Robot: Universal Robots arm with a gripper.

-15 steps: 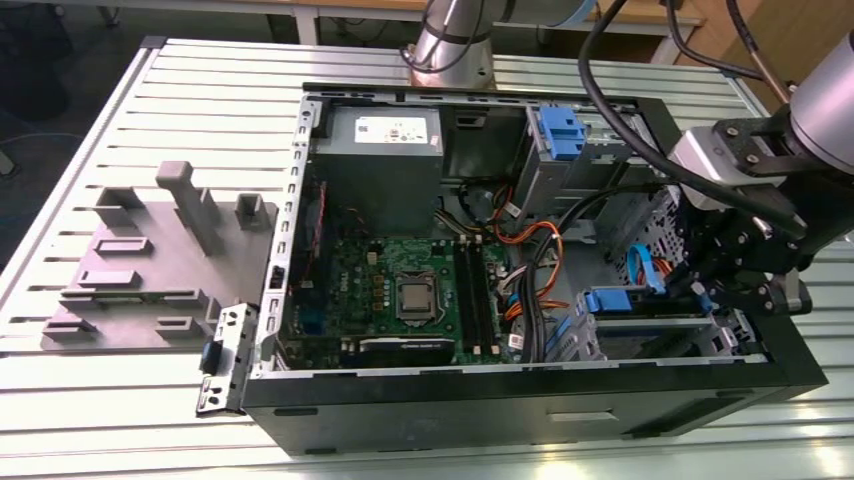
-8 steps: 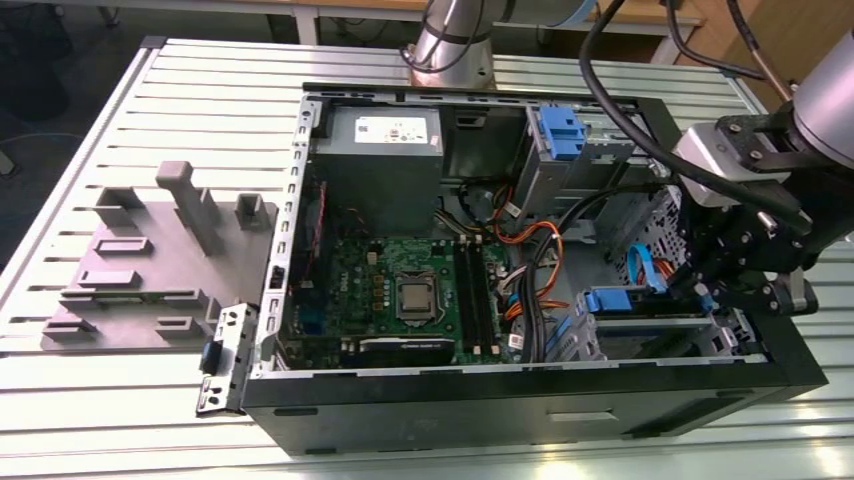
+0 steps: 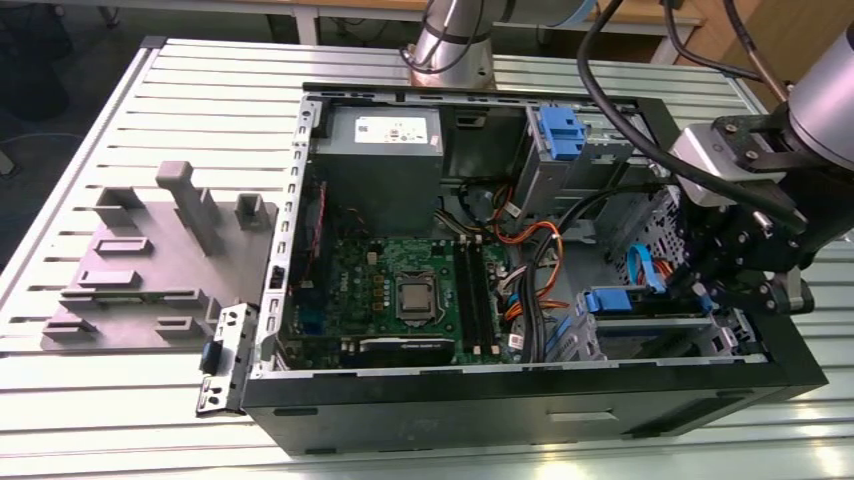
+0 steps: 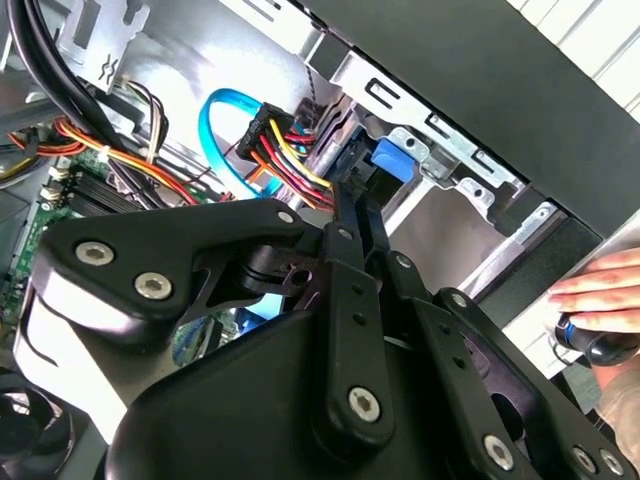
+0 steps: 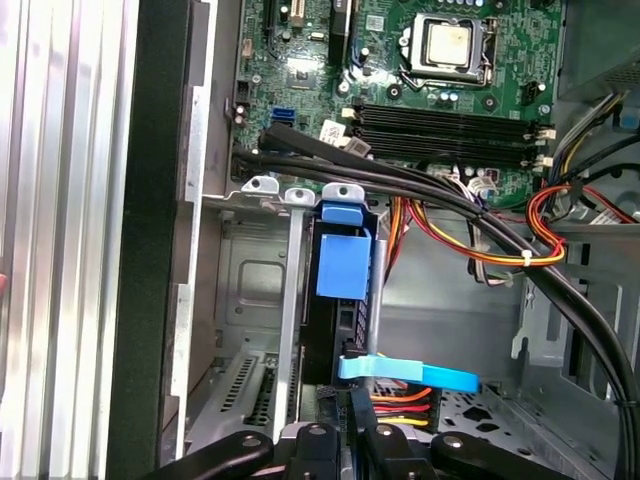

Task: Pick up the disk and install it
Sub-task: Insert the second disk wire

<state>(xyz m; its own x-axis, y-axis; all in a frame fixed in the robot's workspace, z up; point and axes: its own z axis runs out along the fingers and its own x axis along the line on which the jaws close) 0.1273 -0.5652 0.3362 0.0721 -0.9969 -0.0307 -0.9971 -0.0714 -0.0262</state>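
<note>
The disk stands on edge in a slot of the metal drive cage at the case's front corner. Its blue carrier rail faces outward. In the exterior view the disk sits low at the right of the open computer case. My gripper reaches into that bay, its black fingers shut together at the disk's rear edge. In the second wrist view the gripper ends just behind the blue rail, and in the exterior view the gripper hangs right of the disk. The disk's label is hidden.
A blue data cable and a bundle of red, yellow and orange power wires crowd the bay. Thick black cables cross above the motherboard. A person's hand rests outside the case. A grey fixture plate lies at the exterior view's left.
</note>
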